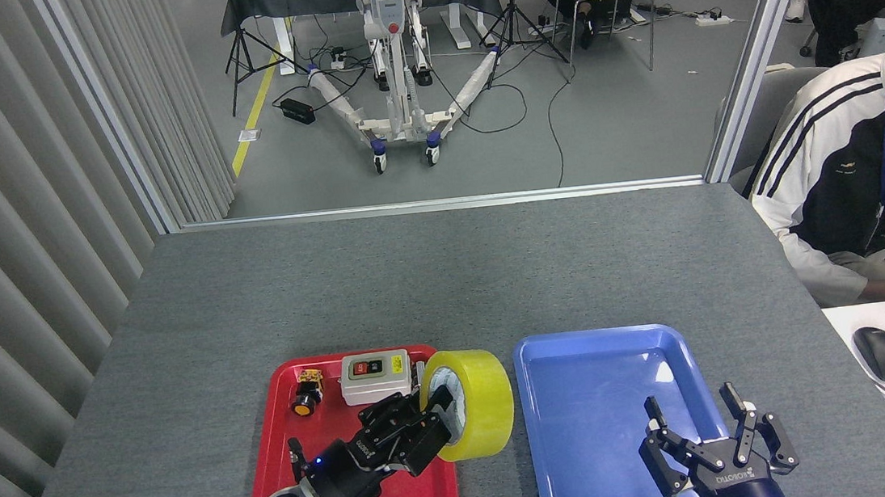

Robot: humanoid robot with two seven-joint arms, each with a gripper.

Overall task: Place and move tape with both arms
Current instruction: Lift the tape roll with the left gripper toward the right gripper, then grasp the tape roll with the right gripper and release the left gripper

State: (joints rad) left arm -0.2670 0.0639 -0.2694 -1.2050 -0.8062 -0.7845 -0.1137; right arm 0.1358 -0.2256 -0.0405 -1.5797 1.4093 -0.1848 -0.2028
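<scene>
On the near left of the grey bench (446, 281), your left tool (436, 421) reaches up from the bottom edge over the red tray (283, 450) and pinches the tape (481, 412), one finger inside the white core and the other against the roll's outer side. You can see the tape lifted clear of the tray, standing on edge with its open face turned left toward the tool, and it hangs over the tray's right rim and the strip of bench between the two trays. Behind the tool, at the far end of the red tray, sits the grey switch box (375, 376) with its red and black buttons, and to its left a small black and yellow part (307, 393). Your right tool (710, 434) is well above the near end of the blue tray (587, 397), its fingers spread wide and holding nothing; the white lettering on its body is readable. The two tools are well apart, with the blue tray's left rim between them. At the far right a person in a white and black jacket (850, 177) sits beside the bench, next to a white desk with a mouse (881, 353).
</scene>
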